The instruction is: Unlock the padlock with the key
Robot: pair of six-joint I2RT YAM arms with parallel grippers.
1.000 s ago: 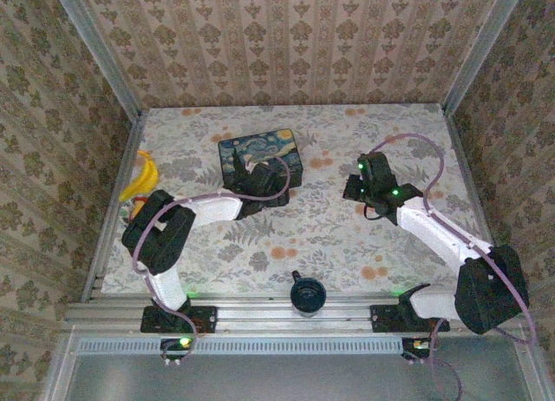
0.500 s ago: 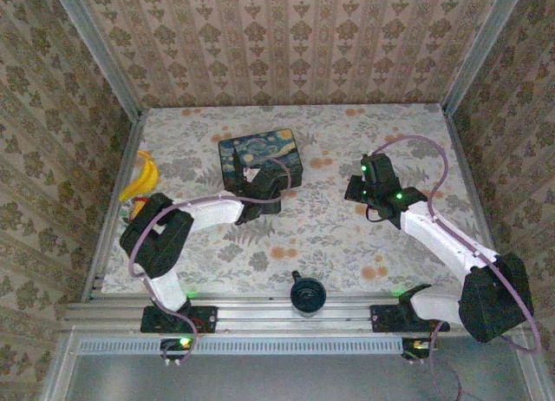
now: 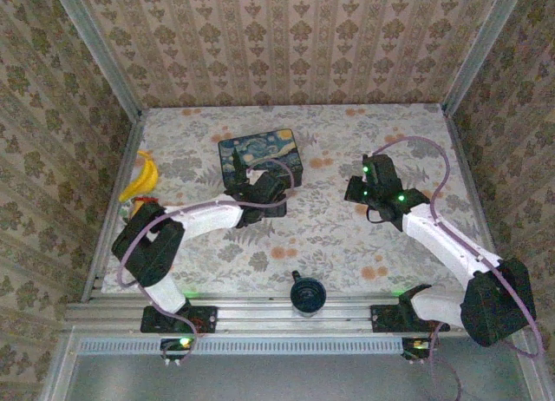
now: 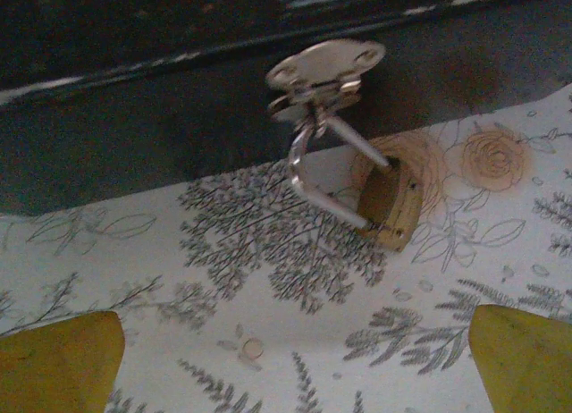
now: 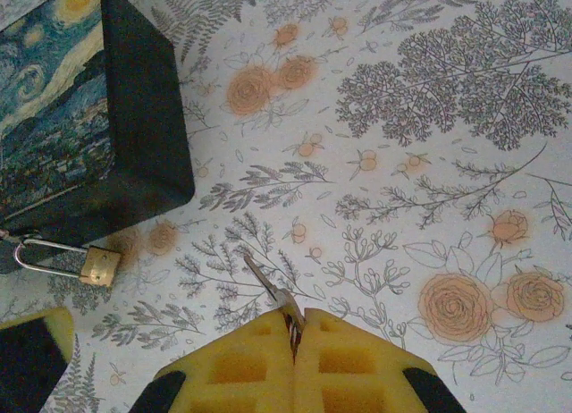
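The small brass padlock (image 4: 389, 203) lies on the floral cloth, its silver shackle hooked through the metal hasp (image 4: 322, 69) on the front of the dark blue painted box (image 3: 260, 151). My left gripper (image 4: 295, 359) hovers open just in front of the padlock, a yellow finger (image 4: 58, 364) at each lower corner of its view and nothing between them. My right gripper (image 5: 295, 328) is shut on the key (image 5: 268, 286), whose silver blade points up and left toward the padlock (image 5: 98, 265), well short of it. In the top view the right gripper (image 3: 354, 191) sits right of the box.
A yellow banana (image 3: 143, 177) lies at the table's left edge. A black round object (image 3: 306, 292) stands at the near edge between the arm bases. Patterned walls close in the table on three sides. Open cloth lies between the box (image 5: 89, 118) and the right gripper.
The left arm has shifted its wrist a little back from the box's front. The right gripper, still holding the key, has barely moved.
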